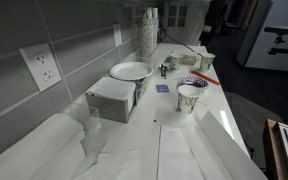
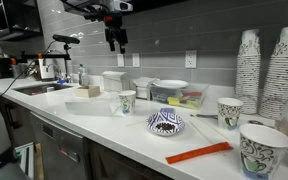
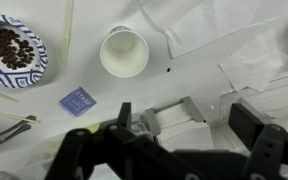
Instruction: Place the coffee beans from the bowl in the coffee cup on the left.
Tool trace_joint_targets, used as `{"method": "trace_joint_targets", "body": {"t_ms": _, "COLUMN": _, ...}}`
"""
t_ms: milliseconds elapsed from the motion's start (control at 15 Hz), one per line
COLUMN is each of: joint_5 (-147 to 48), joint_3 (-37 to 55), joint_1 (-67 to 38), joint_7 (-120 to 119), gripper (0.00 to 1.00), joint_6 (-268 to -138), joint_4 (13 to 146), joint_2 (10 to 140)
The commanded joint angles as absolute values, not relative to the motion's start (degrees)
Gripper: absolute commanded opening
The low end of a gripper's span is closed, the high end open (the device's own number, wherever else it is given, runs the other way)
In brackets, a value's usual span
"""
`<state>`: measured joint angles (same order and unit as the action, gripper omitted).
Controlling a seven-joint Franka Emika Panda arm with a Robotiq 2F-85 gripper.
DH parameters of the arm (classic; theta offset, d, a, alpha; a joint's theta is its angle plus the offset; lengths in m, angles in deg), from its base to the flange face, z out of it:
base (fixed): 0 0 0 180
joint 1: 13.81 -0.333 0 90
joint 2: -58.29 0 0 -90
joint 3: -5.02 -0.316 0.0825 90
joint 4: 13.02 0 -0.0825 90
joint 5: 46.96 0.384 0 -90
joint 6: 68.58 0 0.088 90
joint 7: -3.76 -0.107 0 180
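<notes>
The bowl (image 3: 6,55) is round with a blue-and-white pattern and holds the dark coffee beans (image 3: 8,45); it sits at the top left of the wrist view. The speckled paper coffee cup (image 3: 123,52), seen from above, stands just right of it and looks empty. In both exterior views the cup (image 2: 126,102) (image 1: 190,97) stands near the bowl (image 2: 166,122) (image 1: 191,82). My gripper (image 3: 186,112) is open and empty. It hangs high above the counter (image 2: 115,38), over a white box, well away from bowl and cup.
A white box (image 1: 112,98) and a large white dish (image 1: 131,71) stand by the wall. Stacks of paper cups (image 2: 266,70), two more patterned cups (image 2: 230,112) (image 2: 264,150), an orange stick (image 2: 197,152), a blue packet (image 3: 78,101) and white paper sheets (image 3: 234,40) lie around.
</notes>
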<state>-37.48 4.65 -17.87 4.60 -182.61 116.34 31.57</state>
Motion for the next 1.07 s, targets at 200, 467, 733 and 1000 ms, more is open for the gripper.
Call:
{"method": "trace_joint_targets", "body": {"t_ms": 200, "joint_5": -37.4, "joint_3": 4.4, "joint_1": -17.5, "joint_7": 4.7, "gripper": 1.0, "joint_6": -182.5, "joint_4": 116.2, "joint_2": 31.6}}
{"method": "trace_joint_targets", "body": {"t_ms": 467, "joint_5": -39.4, "joint_3": 3.7, "joint_1": -16.5, "joint_7": 3.0, "gripper": 1.0, "joint_6": -182.9, "joint_4": 116.4, "joint_2": 31.8}}
{"method": "trace_joint_targets", "body": {"t_ms": 733, "joint_5": -44.2, "joint_3": 3.7, "joint_1": -13.5, "joint_7": 0.0, "gripper": 1.0, "joint_6": -184.4, "joint_4": 119.2, "joint_2": 32.2}}
{"method": "trace_joint_targets", "body": {"t_ms": 1000, "joint_5": -49.3, "joint_3": 4.7, "joint_1": -10.3, "joint_7": -2.1, "gripper": 1.0, "joint_6": -189.8, "joint_4": 122.7, "joint_2": 34.1}}
